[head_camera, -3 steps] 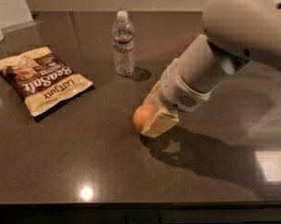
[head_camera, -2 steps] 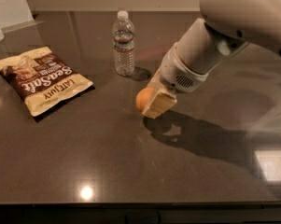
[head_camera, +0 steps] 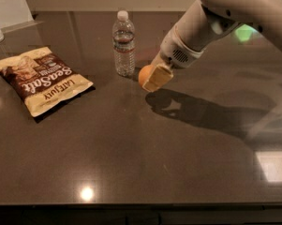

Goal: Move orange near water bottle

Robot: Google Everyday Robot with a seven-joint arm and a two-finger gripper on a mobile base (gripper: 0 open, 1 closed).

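- A dark, glossy table fills the view, with bright spots of reflected light near its front edge.
- A brown-and-cream chip bag lies flat on the left side.
- A clear water bottle with a white cap stands upright near the back, well apart from the bag.
- My gripper hangs just right of the bottle, clasping the orange; our shadow falls on the table beneath.
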